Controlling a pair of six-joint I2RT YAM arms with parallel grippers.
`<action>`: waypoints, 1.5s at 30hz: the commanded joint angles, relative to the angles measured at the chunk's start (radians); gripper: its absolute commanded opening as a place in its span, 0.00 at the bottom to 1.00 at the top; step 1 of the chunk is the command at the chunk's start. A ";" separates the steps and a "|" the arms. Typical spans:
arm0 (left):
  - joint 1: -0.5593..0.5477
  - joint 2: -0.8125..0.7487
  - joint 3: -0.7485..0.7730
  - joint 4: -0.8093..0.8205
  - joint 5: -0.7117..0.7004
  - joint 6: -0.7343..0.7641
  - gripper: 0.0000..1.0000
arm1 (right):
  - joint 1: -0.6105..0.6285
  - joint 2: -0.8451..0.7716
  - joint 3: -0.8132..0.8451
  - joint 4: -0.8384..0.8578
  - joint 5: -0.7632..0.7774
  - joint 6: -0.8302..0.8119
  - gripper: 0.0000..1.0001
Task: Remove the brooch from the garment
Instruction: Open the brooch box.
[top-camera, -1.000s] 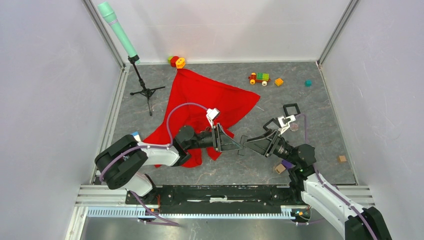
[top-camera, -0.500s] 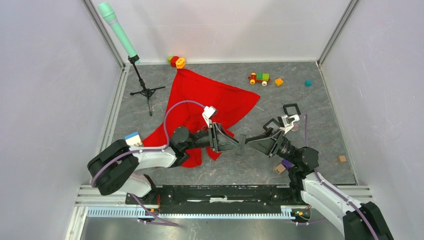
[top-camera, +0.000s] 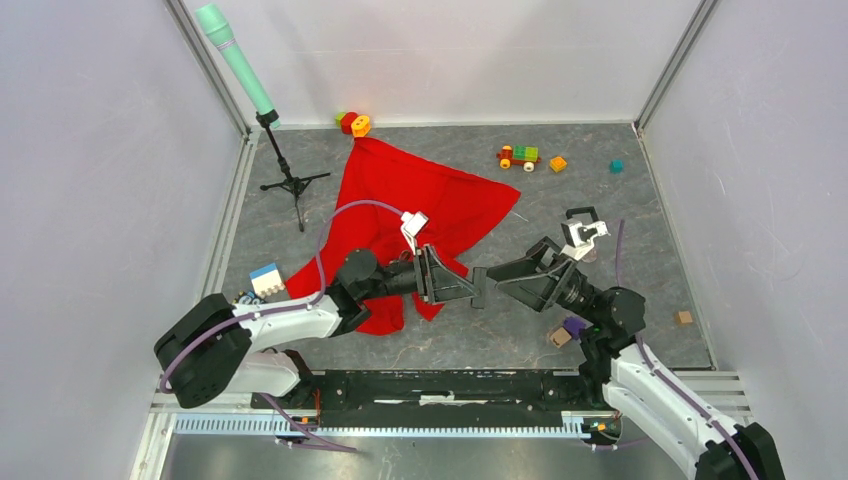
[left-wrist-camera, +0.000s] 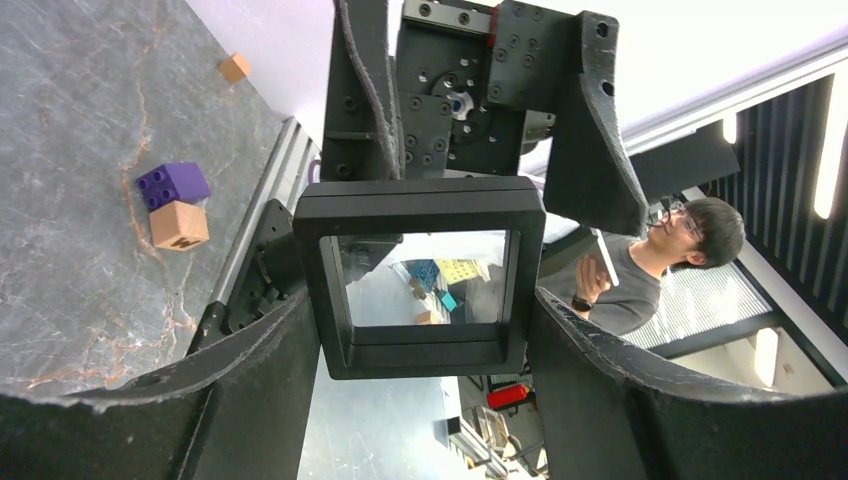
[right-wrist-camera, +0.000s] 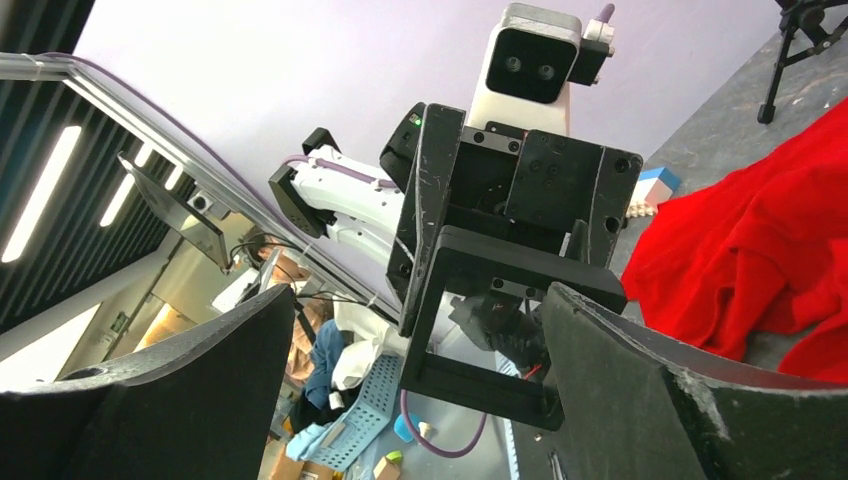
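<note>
A grey, marble-veined tabletop (top-camera: 480, 340) is boxed in by plain white panels: a left wall (top-camera: 100, 150), a far wall (top-camera: 450, 50) and a right wall (top-camera: 780, 150), joined at the far corners by silver metal posts (top-camera: 675, 60). A black and silver rail (top-camera: 450, 385) runs along the near edge. Lighting is soft and even. Outside the enclosure, long strip lights (left-wrist-camera: 830, 120) glow among dark slatted panels (left-wrist-camera: 775, 180).
</note>
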 joint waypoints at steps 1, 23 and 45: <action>-0.011 0.000 0.048 -0.019 -0.008 0.054 0.02 | 0.024 -0.009 0.084 -0.187 0.003 -0.129 0.98; -0.014 -0.047 0.060 -0.099 -0.029 0.097 0.02 | 0.027 -0.058 0.128 -0.510 0.049 -0.331 0.98; -0.025 -0.007 0.080 -0.031 0.016 0.054 0.02 | 0.037 -0.009 0.019 -0.169 -0.028 -0.133 0.93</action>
